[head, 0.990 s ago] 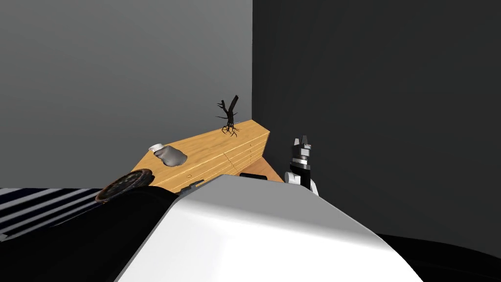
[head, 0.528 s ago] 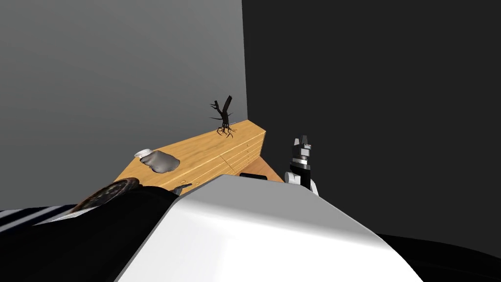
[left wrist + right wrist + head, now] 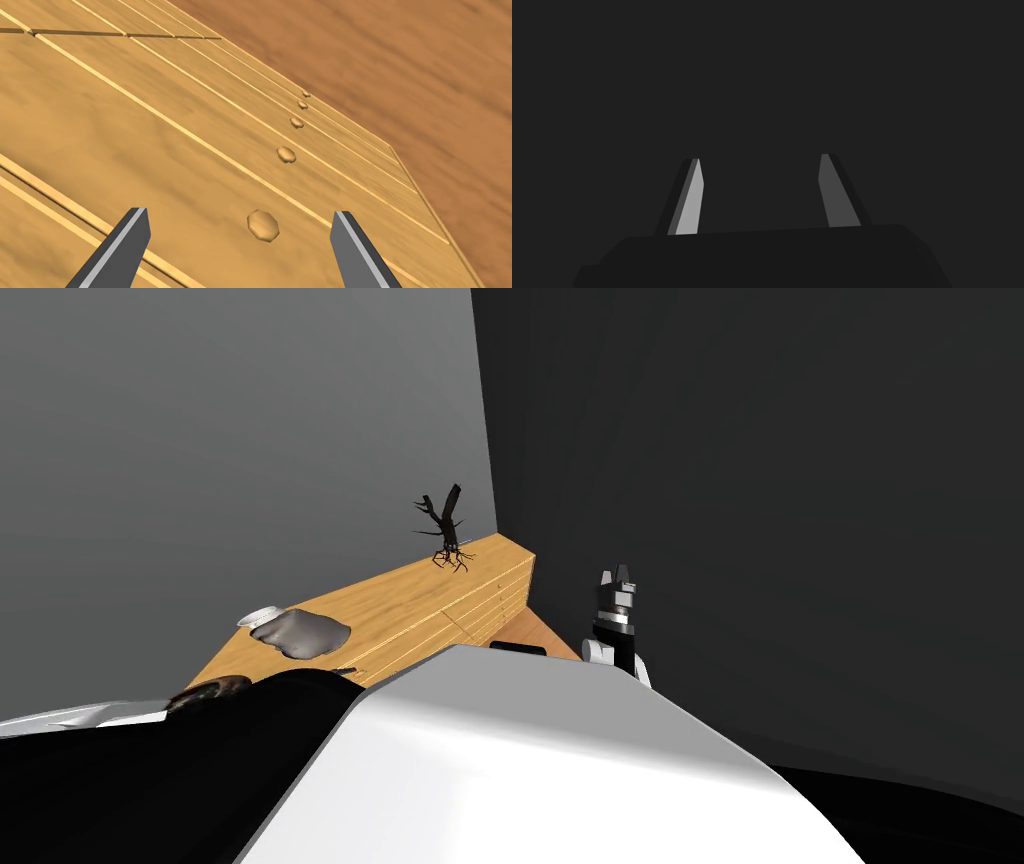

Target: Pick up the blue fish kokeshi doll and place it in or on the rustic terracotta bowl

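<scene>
Both spread open, the left tool (image 3: 240, 211) is facing a drawer front of the wooden counter (image 3: 420, 588) and the right tool (image 3: 617, 578) is hovering beside it — the grey doll (image 3: 300, 634) is lying on top near the dark bowl (image 3: 212, 690).

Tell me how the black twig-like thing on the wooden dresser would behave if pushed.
The black twig-like thing stands upright on thin, spidery feet near the far end of the wooden dresser, so a push would probably tip it. Its thin forked limbs look light and perhaps brittle.
</scene>
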### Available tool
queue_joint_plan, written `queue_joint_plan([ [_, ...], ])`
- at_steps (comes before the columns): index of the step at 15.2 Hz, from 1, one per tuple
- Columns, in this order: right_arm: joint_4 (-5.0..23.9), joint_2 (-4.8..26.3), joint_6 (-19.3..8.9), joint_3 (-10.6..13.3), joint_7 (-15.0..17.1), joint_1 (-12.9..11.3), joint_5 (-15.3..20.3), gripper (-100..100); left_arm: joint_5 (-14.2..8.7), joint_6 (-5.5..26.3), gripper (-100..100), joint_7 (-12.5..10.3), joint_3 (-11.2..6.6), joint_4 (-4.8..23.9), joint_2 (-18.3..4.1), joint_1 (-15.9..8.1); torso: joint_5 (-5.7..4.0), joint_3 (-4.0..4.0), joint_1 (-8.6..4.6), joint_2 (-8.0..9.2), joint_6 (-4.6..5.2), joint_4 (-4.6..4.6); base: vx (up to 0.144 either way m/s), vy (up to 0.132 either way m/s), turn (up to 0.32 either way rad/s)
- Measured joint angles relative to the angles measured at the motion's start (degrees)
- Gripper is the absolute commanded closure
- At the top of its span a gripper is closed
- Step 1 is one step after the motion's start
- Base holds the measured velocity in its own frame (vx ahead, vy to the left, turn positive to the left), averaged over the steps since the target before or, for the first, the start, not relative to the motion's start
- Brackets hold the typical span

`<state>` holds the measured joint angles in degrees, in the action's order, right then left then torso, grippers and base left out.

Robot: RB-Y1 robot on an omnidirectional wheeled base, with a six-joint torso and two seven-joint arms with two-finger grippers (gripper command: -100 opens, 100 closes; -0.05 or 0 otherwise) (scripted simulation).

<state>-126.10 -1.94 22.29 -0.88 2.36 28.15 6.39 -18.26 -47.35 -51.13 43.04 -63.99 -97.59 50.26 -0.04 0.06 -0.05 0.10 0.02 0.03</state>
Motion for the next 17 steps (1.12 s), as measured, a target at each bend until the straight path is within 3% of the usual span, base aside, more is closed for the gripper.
queue_joint_plan([
  [5, 0.00, 0.00, 0.00, 0.00, 0.00, 0.00, 0.00, 0, -0.79, -0.94, -100, -4.06, 1.98, 3.62, -6.75, 1.48, 0.00, 0.00, 0.02, 0.00, 0.01, 0.00, 0.005, -0.008, -0.130],
  [6, 0.00, 0.00, 0.00, 0.00, 0.00, 0.00, 0.00, 0, 0.81, -1.47, -100, -5.64, 2.48, 6.00, -7.10, 0.81, 0.01, 0.01, 0.03, 0.01, 0.01, 0.00, 0.005, -0.004, -0.103],
  [8, 0.00, 0.00, 0.00, 0.00, 0.00, 0.00, 0.00, 0, -0.26, -1.58, -100, -6.75, 3.42, 7.10, -9.56, 1.96, 0.01, 0.01, 0.03, 0.02, 0.00, 0.00, 0.004, -0.002, -0.099],
  [11, 0.00, 0.00, 0.00, 0.00, 0.00, 0.00, 0.00, 0, 1.18, -2.07, -100, -9.10, 3.86, 9.63, -11.84, 1.83, 0.01, 0.02, 0.04, 0.03, 0.01, 0.01, 0.001, 0.000, -0.075],
  [12, 0.00, 0.00, 0.00, 0.00, 0.00, 0.00, 0.00, 0, 0.83, -2.41, -100, -9.61, 4.23, 10.33, -12.66, 2.21, 0.02, 0.02, 0.04, 0.04, -0.02, 0.01, 0.001, 0.001, -0.078],
  [13, 0.00, 0.00, 0.00, 0.00, 0.00, 0.00, 0.00, 0, -1.17, -2.62, -100, -9.33, 5.24, 10.17, -14.49, 3.20, 0.00, 0.02, 0.04, 0.03, 0.00, 0.01, 0.001, 0.000, -0.133],
  [17, 0.00, 0.00, 0.00, 0.00, 0.00, 0.00, 0.00, 0, 0.35, -3.82, -100, -12.60, 5.80, 14.03, -18.08, 3.83, 0.02, 0.02, 0.05, 0.04, 0.00, 0.01, 0.000, 0.004, -0.073],
])
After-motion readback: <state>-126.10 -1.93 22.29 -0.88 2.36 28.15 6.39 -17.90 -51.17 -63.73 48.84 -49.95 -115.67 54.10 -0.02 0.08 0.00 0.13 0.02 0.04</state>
